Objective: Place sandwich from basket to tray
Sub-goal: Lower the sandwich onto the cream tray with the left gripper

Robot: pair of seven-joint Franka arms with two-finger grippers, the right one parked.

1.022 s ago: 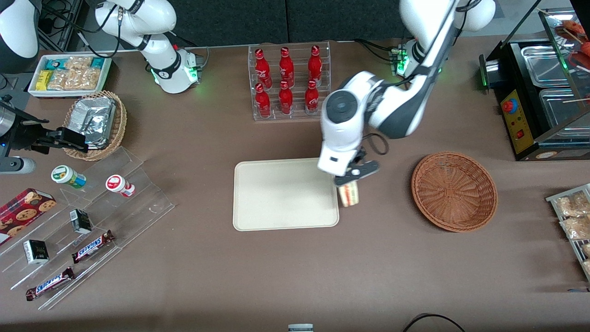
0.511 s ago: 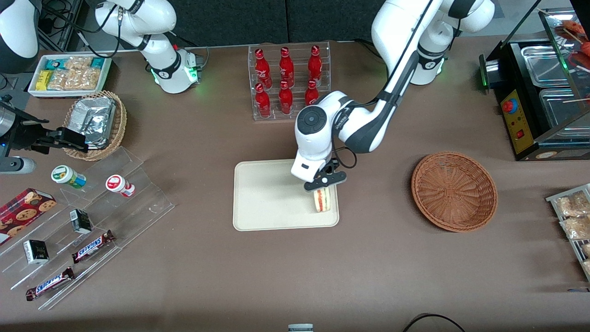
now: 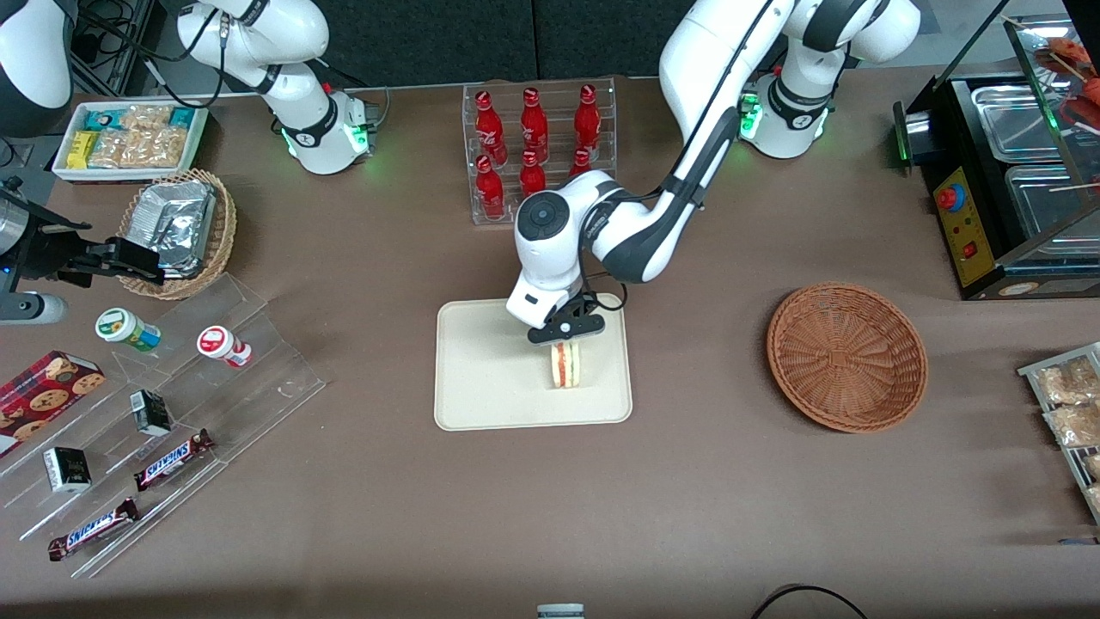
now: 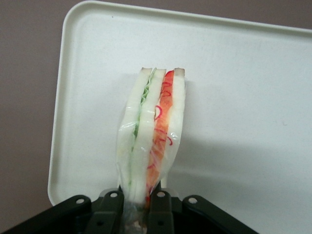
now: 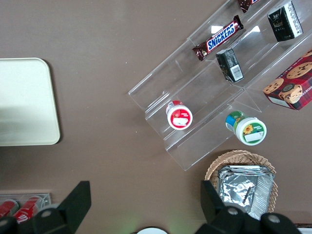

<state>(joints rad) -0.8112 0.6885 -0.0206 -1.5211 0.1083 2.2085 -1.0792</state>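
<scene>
Over the tray (image 3: 481, 378) in the front view, the gripper (image 3: 565, 330) holds the sandwich (image 3: 565, 365) upright, nearer the working arm's end; whether it touches the tray is unclear. One basket (image 3: 846, 357), well apart, holds nothing. Six red bottles (image 3: 533, 142) stand in a clear rack.

From the left wrist, the jaws are clamped on the sandwich (image 4: 151, 141), its green and red layers showing above the tray (image 4: 243, 97).

From the right wrist, one end of the tray shows.

You have six red bottles (image 3: 534, 150) in a clear rack farthest from the camera. Toward the parked arm's end of the bench sit a foil-filled tan basket (image 3: 178, 230), a clear stepped stand (image 3: 163, 413) with chocolate bars (image 3: 172, 459), and a cookie box (image 3: 43, 397).
</scene>
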